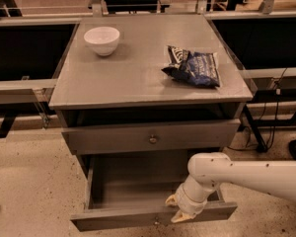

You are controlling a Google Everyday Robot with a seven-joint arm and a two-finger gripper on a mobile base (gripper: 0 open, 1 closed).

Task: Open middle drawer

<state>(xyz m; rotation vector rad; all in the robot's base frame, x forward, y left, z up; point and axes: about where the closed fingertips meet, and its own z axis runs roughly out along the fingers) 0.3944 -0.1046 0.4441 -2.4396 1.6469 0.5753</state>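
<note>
The middle drawer of the grey cabinet is pulled out, and its empty inside shows. Its long front faces the floor side at the bottom of the view. My gripper sits at the top edge of that front, right of centre, at the end of my white arm, which comes in from the right. The gripper hides the part of the front under it. The narrow drawer above, with a small round knob, is closed. The bottom drawer is hidden below.
On the cabinet top stand a white bowl at the back left and a dark blue chip bag at the right. Metal rails and dark frames flank the cabinet. Speckled floor lies in front.
</note>
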